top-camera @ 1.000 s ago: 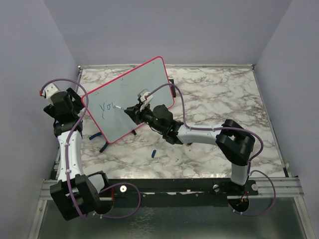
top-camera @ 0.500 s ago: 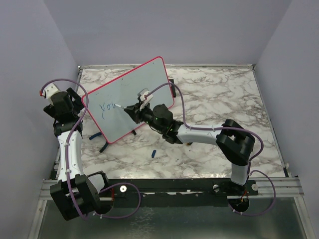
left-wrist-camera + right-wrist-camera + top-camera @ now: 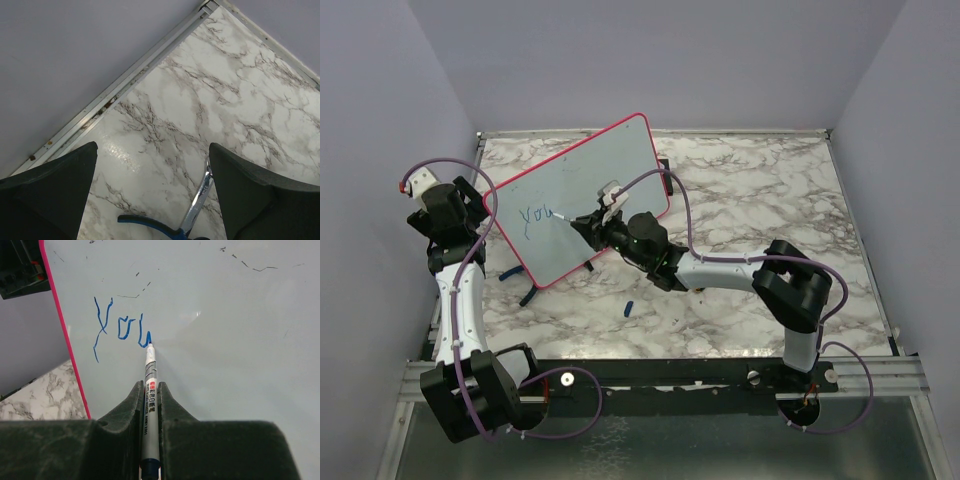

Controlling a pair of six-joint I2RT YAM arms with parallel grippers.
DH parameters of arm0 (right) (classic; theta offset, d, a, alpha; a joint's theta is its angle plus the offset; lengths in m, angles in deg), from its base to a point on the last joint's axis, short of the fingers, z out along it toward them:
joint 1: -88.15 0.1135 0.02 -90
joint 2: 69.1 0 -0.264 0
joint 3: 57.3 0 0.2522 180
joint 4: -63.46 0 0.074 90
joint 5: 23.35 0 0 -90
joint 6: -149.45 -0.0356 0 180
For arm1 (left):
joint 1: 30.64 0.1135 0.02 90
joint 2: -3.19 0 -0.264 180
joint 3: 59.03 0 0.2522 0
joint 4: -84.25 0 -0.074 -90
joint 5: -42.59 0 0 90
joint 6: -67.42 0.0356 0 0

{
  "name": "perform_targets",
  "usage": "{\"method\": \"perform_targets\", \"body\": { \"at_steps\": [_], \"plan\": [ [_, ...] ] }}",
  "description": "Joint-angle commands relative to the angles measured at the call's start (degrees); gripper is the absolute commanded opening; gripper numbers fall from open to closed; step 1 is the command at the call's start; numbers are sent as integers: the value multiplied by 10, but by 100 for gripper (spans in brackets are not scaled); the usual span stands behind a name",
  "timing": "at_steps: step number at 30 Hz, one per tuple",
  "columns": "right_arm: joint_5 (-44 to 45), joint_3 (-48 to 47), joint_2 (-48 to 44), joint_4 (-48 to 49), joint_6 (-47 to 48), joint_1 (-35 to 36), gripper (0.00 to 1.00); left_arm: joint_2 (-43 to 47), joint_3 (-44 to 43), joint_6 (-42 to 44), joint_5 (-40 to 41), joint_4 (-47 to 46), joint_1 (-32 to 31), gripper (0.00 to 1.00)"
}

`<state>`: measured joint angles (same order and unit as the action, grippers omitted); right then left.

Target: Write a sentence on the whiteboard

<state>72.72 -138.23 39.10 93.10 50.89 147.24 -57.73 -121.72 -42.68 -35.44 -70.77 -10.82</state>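
Observation:
The whiteboard [image 3: 610, 160] with its red-pink frame stands tilted at the back left of the marble table. The sentence [image 3: 535, 213] is blue marker letters reading "You" [image 3: 120, 327] near the board's left edge. My right gripper [image 3: 584, 223] is shut on a white marker [image 3: 150, 390]. The marker's blue tip touches the board at the end of the "u". My left gripper [image 3: 472, 214] hovers left of the board, open and holding nothing [image 3: 152, 147].
A small blue cap [image 3: 628, 306] lies on the marble in front of the board. A pair of metal pliers with blue handles [image 3: 197, 200] rests below my left gripper. Metal rails [image 3: 125, 82] and lilac walls border the table. A black object [image 3: 665, 165] sits behind the board's right edge.
The marker tip has moved slightly down at the end of the "u". The left arm has not moved.

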Motion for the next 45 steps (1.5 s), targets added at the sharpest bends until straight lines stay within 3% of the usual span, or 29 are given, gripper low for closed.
{"method": "perform_targets", "body": {
  "at_steps": [1, 17, 26, 30, 45],
  "plan": [
    [27, 13, -2, -18, 4, -4, 1, 4, 5, 5, -10, -11, 2, 93],
    [53, 33, -32, 6, 9, -4, 1, 5, 6, 6, -8, -12, 2, 93],
    [-40, 92, -90, 49, 9, -3, 1, 5, 7, 7, -9, -11, 3, 94],
    [-39, 108, -108, 52, 2, -3, 1, 5, 8, 8, -9, -11, 2, 93],
    [-43, 68, -102, 33, 21, -26, 1, 1, 7, 8, -15, -12, 3, 93]
  ]
}}
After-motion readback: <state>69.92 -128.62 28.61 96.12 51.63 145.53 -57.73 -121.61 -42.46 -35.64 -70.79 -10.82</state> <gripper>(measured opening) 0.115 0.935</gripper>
